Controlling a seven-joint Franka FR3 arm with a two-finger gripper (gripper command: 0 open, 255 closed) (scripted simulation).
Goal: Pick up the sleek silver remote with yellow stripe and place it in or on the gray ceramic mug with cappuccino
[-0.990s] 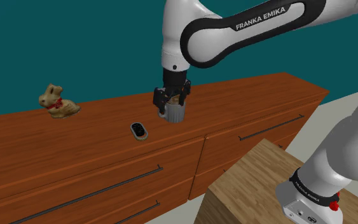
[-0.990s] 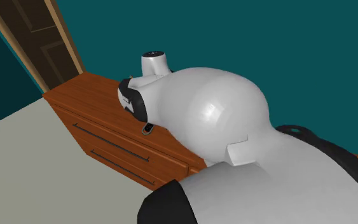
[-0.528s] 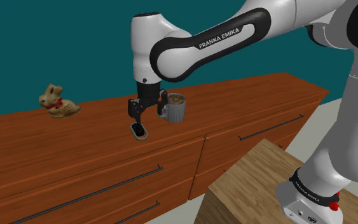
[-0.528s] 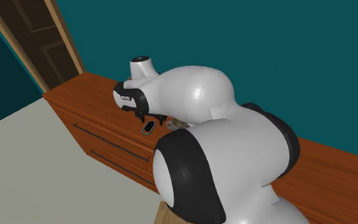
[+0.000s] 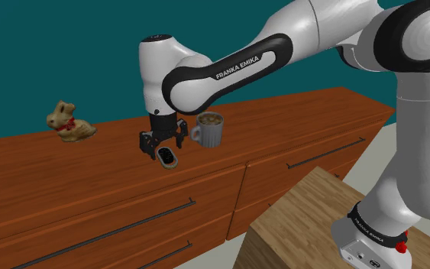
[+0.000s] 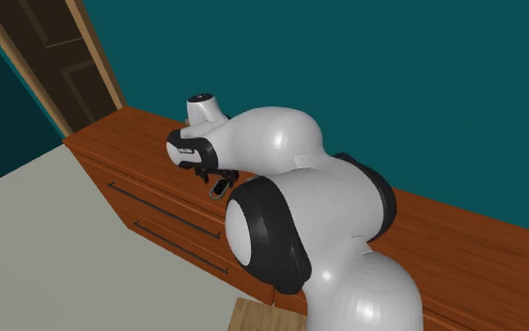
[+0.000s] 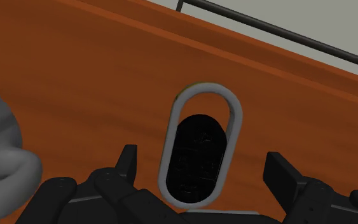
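The two black fingers (image 7: 128,162) stand wide apart, one on each side of the remote (image 7: 199,149), with bare wood showing between each tip and its silver rim, so they hold nothing yet. The gripper (image 5: 162,142) hangs straight down just over the remote (image 5: 167,157), which lies flat on the dresser top (image 5: 91,179) near the front edge. A second ago that gripper hovered over the mug (image 5: 211,128); half a second ago it had swung across to the remote, and now it has dropped lower and sits squarely above it. To me that says the approach is nearly done, and what remains before the grasp is a short descent and a squeeze. The remote is a long oval with a dark face. Its long axis runs from the back of the dresser toward the front edge, so one rounded end points at the drawer fronts. From the wrist view it lies across the line between the fingers, leaning only slightly, so they should close on its narrow width. I can't make out the yellow stripe for sure. The grey mug, its brown drink on show, stands upright close by on the shoulder view's right, handle toward the gripper. A rabbit figure (image 5: 69,122) sits well apart.
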